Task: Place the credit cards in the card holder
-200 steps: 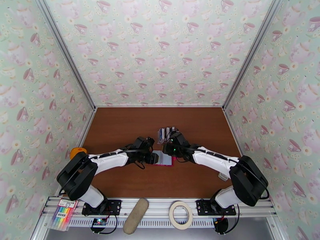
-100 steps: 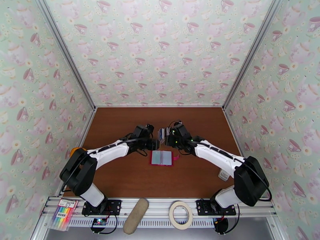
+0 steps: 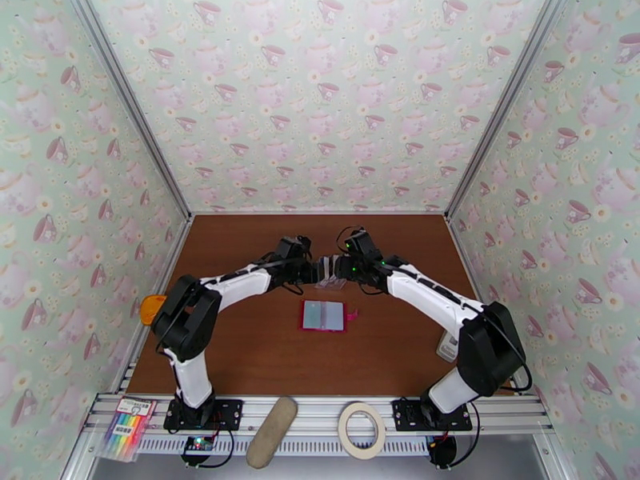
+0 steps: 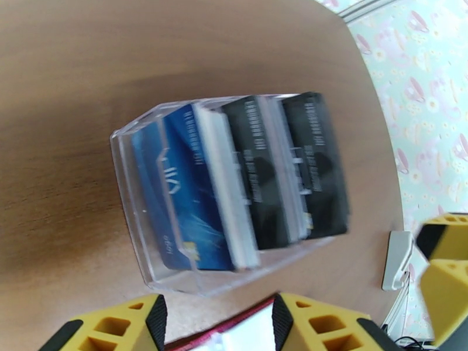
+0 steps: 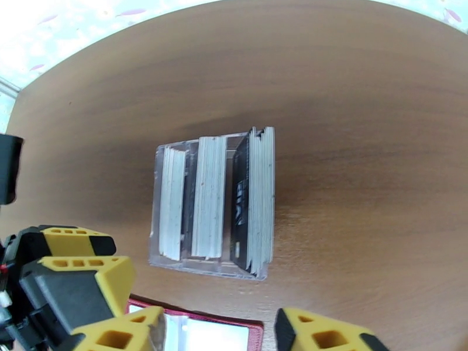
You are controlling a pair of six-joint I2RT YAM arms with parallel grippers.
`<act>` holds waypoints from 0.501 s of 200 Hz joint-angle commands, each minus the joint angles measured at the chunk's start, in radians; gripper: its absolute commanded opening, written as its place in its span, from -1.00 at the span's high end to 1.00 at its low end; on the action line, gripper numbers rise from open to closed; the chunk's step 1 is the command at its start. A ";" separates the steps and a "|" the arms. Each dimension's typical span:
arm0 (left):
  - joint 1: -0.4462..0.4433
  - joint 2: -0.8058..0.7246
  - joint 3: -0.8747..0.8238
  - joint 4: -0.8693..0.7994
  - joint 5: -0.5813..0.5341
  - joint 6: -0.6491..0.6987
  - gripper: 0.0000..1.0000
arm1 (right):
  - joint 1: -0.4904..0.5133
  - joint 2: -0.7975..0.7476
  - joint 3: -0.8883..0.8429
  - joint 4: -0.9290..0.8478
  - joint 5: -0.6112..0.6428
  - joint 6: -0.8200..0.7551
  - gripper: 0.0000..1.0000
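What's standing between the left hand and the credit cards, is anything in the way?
Only the walls of the clear tray: the credit cards stand upright inside it, their top edges exposed. Bare tabletop separates the left hand from the tray, and the open card holder lies nearer the arms, unobstructed.
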 commanded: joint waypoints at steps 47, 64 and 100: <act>0.037 0.081 0.018 0.087 0.093 -0.050 -0.06 | -0.012 0.035 0.043 -0.050 0.026 -0.017 0.06; 0.040 0.098 0.020 0.093 0.113 -0.054 -0.05 | -0.013 0.045 0.047 -0.056 0.032 -0.020 0.08; 0.042 0.126 0.017 0.112 0.143 -0.064 -0.06 | -0.012 0.079 0.091 -0.083 0.051 -0.037 0.09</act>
